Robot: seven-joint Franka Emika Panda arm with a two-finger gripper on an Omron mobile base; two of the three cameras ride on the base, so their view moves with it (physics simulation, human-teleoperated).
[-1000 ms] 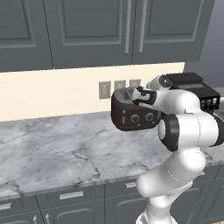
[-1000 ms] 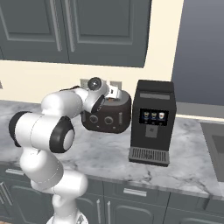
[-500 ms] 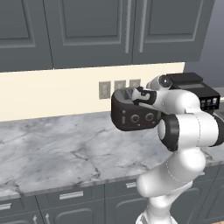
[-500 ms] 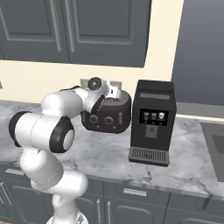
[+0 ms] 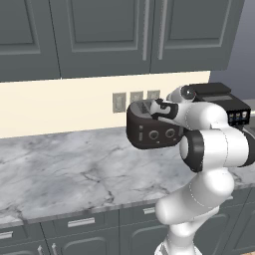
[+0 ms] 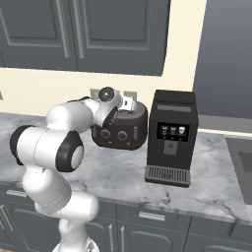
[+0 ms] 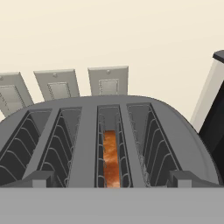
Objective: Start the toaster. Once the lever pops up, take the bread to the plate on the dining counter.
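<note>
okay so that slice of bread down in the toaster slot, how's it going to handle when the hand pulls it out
The bread looks thin, so probably light and fairly stiff, though hard pinching might crumble it. It sits deep in a narrow wire-lined slot of the toaster, so it may snag unless lifted straight.

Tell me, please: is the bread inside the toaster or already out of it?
Inside. In the hand view the bread sits deep in the third slot from the left of the toaster.
</note>
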